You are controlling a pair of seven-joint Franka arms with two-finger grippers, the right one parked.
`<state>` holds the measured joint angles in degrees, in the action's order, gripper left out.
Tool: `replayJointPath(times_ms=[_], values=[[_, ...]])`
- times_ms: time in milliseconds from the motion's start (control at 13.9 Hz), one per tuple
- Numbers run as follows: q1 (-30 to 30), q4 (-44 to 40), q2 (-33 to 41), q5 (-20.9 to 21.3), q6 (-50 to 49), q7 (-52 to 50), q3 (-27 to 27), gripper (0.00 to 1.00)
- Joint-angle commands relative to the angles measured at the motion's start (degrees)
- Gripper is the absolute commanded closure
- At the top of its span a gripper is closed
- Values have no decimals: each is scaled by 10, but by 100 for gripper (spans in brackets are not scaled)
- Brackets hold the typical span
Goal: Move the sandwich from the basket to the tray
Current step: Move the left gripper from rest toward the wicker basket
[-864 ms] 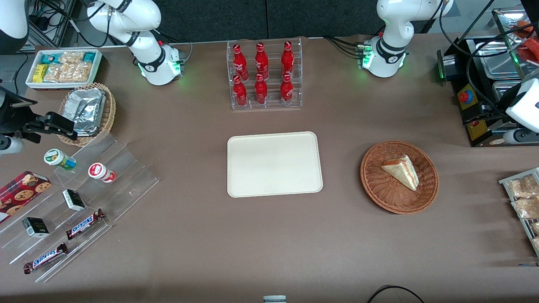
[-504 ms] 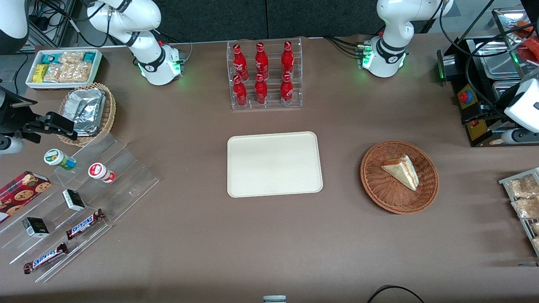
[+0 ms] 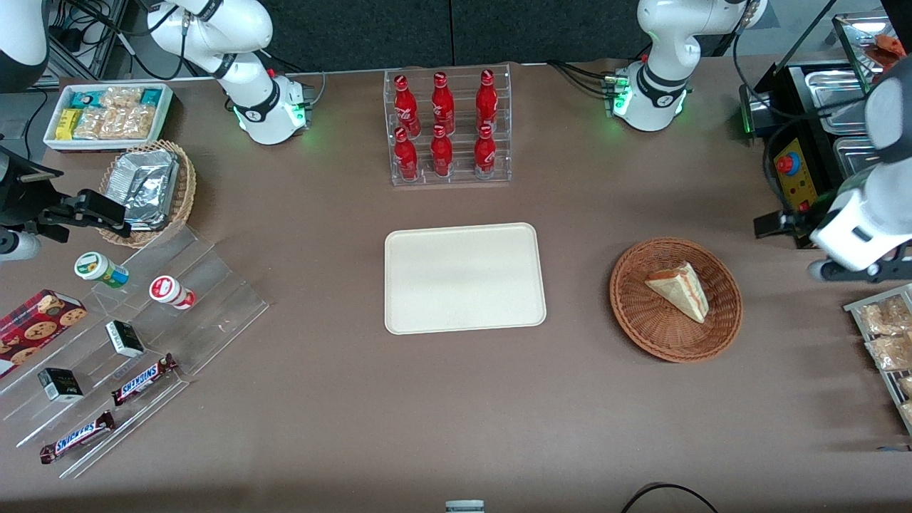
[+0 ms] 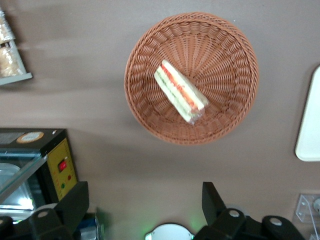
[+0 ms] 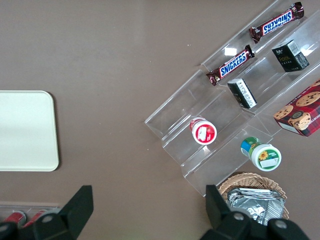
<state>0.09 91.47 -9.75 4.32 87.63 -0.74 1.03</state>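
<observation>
The sandwich (image 3: 679, 291) lay alone in the reddish-brown basket (image 3: 675, 299), resting on the weave a little off the basket's middle, its long cut edge with the red filling stripe running slantwise across the bowl. From my gripper (image 4: 145, 200) it sat well ahead of the fingertips and between their lines, with bare brown table between the fingers and the basket rim. The two fingers (image 4: 75, 200) stood wide apart and held nothing.

What the coming move turned on, as I judged it, was that slant: in the wrist camera the wedge's long axis ran diagonally to the line joining my fingers, so I reckoned the wrist would need some turning before the pads could close across the narrow thickness and not along the length (a soft wedge would likely crush or slip otherwise).

In the front camera the gripper hung high, off toward the working arm's end of the table and just beside the black control box (image 3: 798, 171), well apart from the basket. The rim was low, so I expected no trouble dropping in from above.

The cream tray (image 3: 464, 278) lay flat with nothing on it, farther from the gripper than the basket, with only open table between the two. The rack of red bottles (image 3: 445, 127) stood farther from the front camera than the tray, clear of that line.
</observation>
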Motion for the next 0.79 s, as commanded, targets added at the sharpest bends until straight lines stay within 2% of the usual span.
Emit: replayJointPath(times_ms=[0, 288, 720], values=[[-4, 33, -2, 9, 42, -3, -1, 0], [-4, 40, -36, 12, 72, -34, -1, 0], [-14, 150, -33, 10, 218, -181, -1, 0]])
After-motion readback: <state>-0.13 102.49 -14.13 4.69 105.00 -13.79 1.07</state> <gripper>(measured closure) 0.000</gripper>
